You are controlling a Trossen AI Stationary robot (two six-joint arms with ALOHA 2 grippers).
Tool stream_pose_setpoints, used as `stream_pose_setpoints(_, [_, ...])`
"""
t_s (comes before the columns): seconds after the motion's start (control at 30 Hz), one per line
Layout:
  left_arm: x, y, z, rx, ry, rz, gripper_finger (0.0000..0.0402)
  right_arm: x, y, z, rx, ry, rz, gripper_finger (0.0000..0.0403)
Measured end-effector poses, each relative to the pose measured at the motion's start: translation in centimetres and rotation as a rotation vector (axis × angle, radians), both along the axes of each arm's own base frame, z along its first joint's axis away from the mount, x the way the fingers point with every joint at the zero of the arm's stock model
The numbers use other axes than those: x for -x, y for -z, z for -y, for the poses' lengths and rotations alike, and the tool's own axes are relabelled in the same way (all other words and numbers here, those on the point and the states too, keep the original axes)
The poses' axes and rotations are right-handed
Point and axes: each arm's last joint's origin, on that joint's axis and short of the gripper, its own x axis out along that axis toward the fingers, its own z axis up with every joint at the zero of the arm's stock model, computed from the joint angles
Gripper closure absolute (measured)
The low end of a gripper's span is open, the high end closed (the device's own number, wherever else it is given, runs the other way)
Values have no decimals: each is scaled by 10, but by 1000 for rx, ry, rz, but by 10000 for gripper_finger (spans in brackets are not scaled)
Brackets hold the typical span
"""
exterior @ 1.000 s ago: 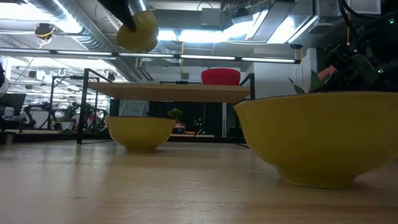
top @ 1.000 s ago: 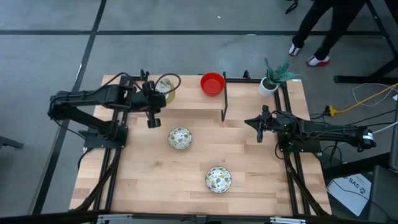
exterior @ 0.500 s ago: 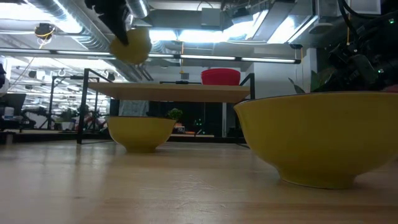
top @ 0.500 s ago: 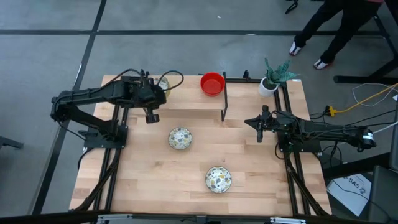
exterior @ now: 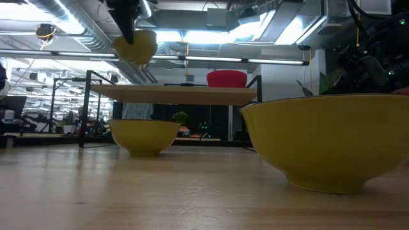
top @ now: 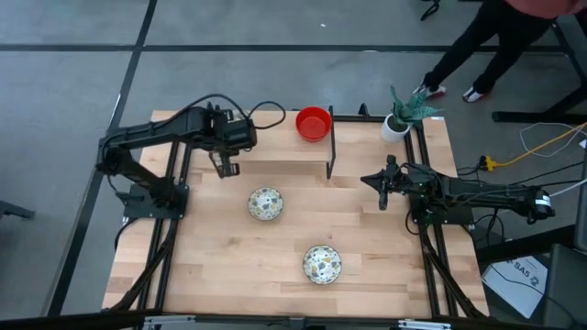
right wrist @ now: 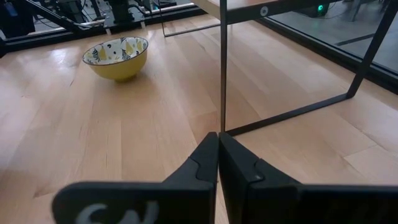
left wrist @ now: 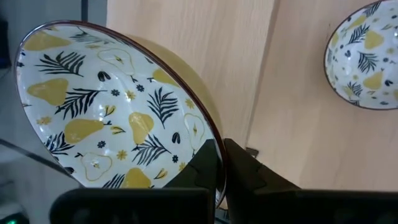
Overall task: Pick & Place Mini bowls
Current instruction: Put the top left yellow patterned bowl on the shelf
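My left gripper (exterior: 130, 33) is shut on a mini bowl (exterior: 136, 46), white with a yellow-and-green pattern inside and yellow outside, held high over the shelf's left part. In the high view the left gripper (top: 244, 136) hides this bowl. A red mini bowl (top: 313, 123) stands on the raised wooden shelf (top: 280, 145). Two more patterned bowls sit upright on the table, one mid-table (top: 265, 203) and one nearer (top: 322, 264). My right gripper (top: 382, 190) waits shut at the table's right, touching nothing. My left gripper pinches the patterned bowl's rim (left wrist: 210, 144), one finger (left wrist: 200, 163) inside the bowl and one finger (left wrist: 244, 163) against its yellow outer wall. The fingers come from above in the low view. The bowl is lifted clear and hangs tilted below them.
A white pot with a green plant (top: 398, 123) stands at the far right corner. The shelf's black frame leg (right wrist: 222, 68) rises just ahead of my right gripper (right wrist: 218, 147). Bare wood lies on the table's near left. A person's legs (top: 477, 46) move beyond the far right edge.
My left arm has swung a little toward the table's right and its wrist has turned. The held bowl has dropped slightly in the low view and has gone under the gripper in the high view. The person beyond the table has walked on.
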Motion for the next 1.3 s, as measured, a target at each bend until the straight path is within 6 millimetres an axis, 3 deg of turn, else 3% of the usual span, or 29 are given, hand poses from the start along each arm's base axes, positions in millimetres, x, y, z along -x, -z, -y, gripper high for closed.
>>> stream_pose_setpoints(0.33, [-15, -1, -8, 7, 11, -70, 397, 0, 0, 0, 0, 0, 0, 389])
stream_pose_setpoints(1.3, [-17, 3, -11, 65, -20, -82, 397, 0, 0, 0, 0, 0, 0, 389])
